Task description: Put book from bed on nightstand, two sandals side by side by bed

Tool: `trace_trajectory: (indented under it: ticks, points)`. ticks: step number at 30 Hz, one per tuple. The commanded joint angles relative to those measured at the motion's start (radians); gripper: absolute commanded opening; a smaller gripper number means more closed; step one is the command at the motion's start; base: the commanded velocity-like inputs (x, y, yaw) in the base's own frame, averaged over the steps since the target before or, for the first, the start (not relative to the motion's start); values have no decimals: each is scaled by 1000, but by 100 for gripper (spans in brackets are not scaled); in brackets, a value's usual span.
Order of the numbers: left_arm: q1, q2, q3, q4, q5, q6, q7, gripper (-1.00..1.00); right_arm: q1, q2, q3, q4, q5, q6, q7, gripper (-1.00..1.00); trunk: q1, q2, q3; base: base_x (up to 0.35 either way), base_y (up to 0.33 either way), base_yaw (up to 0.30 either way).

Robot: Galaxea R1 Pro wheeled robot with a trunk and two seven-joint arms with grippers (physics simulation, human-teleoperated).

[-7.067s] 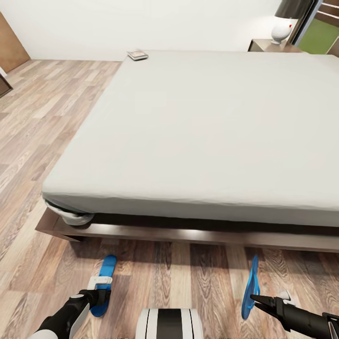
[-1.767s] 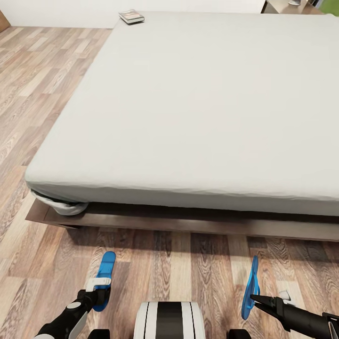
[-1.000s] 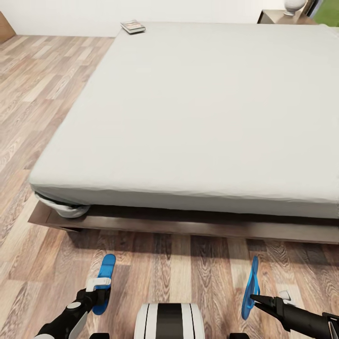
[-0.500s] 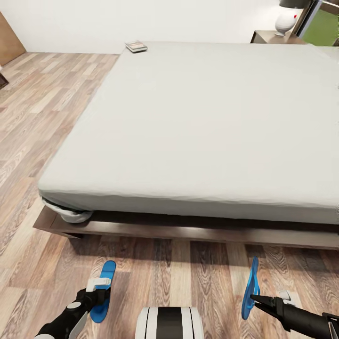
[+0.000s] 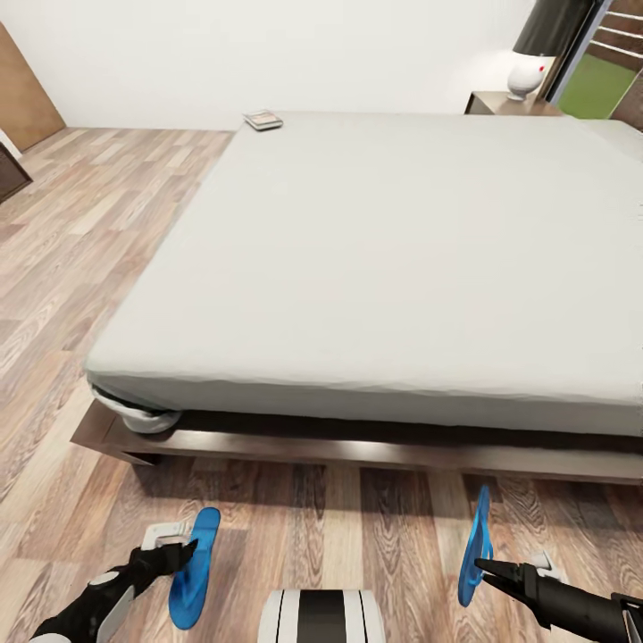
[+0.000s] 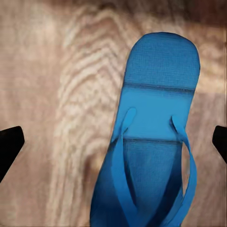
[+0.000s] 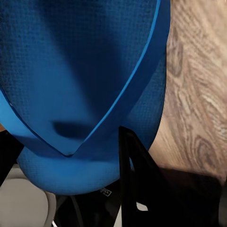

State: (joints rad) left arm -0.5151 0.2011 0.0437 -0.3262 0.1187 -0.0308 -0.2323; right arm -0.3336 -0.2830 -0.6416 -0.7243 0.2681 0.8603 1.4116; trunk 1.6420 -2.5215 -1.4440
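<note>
The grey-mattressed bed (image 5: 402,259) stands in front of me. At its far left corner lies the book (image 5: 262,119). A dark nightstand (image 5: 509,104) stands beyond the far right corner. One blue sandal (image 5: 195,568) (image 6: 156,142) lies flat on the floor by the bed's near side. My left gripper (image 5: 172,554) (image 6: 113,144) hovers over it, open, fingertips (image 6: 9,147) wide apart on either side. The other sandal (image 5: 476,545) (image 7: 80,71) hangs on edge above the floor, with my right gripper (image 5: 488,566) shut on its strap.
A white lamp (image 5: 524,77) with a dark shade stands on the nightstand, beside the window (image 5: 603,76). A brown door (image 5: 25,89) is at the far left. Wood-plank floor (image 5: 80,232) runs along the bed's left side. My base (image 5: 321,616) sits between the sandals.
My left gripper has opened and hovers over its sandal, which now lies flat on the floor. The head camera tilted up. The right gripper and its sandal held still.
</note>
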Motion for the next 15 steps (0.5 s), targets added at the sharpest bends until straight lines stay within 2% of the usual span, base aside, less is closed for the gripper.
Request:
trace_trajectory:
  ticks: [1, 3, 7, 8, 10, 13, 15]
  points:
    - [0, 24, 7, -3, 22, 23, -79, 100, -1, 1, -4, -1, 11, 9, 9, -100, -1, 0, 3, 0, 0, 0]
    - [0, 60, 9, -7, 39, 74, -217, 100, -1, 1, -4, 0, 11, 9, 9, -100, -1, 0, 7, 0, 0, 0]
    - [0, 120, 8, -3, 63, 127, -550, 100, -1, 1, -4, 0, 12, 9, 9, -100, -1, 0, 7, 0, 0, 0]
    - [0, 125, 7, 0, 64, 130, -595, 100, -1, 1, -4, 0, 12, 9, 9, -100, -1, 0, 7, 0, 0, 0]
    - [0, 132, 5, 16, 66, 132, -651, 100, -1, 1, -4, 0, 13, 8, 6, -100, -1, 0, 7, 0, 0, 0]
    - [0, 134, 5, 34, 68, 132, -675, 100, -1, 5, 0, 0, 21, 4, -6, -100, -1, 0, 7, 0, 0, 0]
    - [0, 135, 5, 36, 68, 132, -680, 100, -1, 6, 7, 0, 50, 2, -72, -100, -1, 0, 7, 0, 0, 0]
